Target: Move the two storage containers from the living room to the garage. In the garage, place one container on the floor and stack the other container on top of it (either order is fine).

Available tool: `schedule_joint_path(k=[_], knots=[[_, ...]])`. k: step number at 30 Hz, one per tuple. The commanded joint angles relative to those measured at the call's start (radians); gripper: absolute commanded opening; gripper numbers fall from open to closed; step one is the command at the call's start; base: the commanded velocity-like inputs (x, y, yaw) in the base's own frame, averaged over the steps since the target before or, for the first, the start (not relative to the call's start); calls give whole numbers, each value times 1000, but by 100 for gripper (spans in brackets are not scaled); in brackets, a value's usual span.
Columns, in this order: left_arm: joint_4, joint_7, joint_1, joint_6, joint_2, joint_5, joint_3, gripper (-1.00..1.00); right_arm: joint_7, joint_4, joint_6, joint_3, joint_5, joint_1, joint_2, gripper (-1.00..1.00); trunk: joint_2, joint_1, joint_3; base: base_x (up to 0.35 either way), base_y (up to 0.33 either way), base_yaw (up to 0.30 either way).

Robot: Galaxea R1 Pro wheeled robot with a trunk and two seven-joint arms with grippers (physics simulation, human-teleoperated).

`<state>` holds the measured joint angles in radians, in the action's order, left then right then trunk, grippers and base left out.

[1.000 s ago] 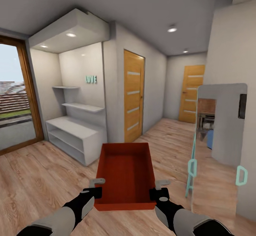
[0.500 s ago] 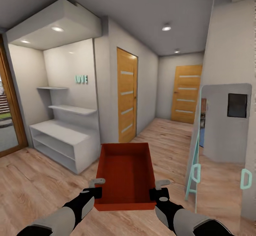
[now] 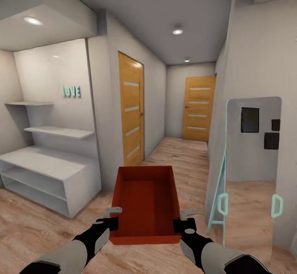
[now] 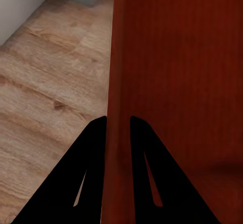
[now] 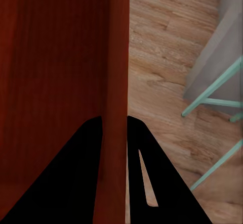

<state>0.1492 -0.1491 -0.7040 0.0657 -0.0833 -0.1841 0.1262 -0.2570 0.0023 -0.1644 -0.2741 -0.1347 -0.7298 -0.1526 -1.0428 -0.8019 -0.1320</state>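
One red-orange storage container (image 3: 145,201), open-topped and empty, hangs level in front of me above the wood floor. My left gripper (image 3: 112,217) is shut on its left wall near the front corner. My right gripper (image 3: 187,217) is shut on the right wall opposite. In the left wrist view the two black fingers (image 4: 93,148) pinch the container wall (image 4: 177,72). The right wrist view shows the same clamp, the fingers (image 5: 139,148) closed on the container wall (image 5: 61,57). The garage is out of view.
I am in a wood-floored hallway (image 3: 177,154). A white shelf unit (image 3: 49,175) stands at the left, and a wooden door (image 3: 131,109) is in the left wall. Another wooden door (image 3: 199,109) closes the far end. A teal-framed standing mirror (image 3: 247,162) leans at the right.
The whole view has swung right and moved forward: the window has left the picture and the shelf unit has slid left. The container and both grippers keep the same hold.
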Motion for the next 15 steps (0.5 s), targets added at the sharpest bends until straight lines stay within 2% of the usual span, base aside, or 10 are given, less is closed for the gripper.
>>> schedule_joint_path(k=[1, 15], knots=[[7, -9, -1, -4, 73, -3, -42, -100, 4, 2, 0, 42, -5, 0, -1, -100, -1, -1, -1, 303, 215, -286], [7, -9, -1, -4, 73, -3, -42, -100, 4, 2, 0, 42, -5, 0, -1, -100, -1, -1, -1, 303, 215, -286]])
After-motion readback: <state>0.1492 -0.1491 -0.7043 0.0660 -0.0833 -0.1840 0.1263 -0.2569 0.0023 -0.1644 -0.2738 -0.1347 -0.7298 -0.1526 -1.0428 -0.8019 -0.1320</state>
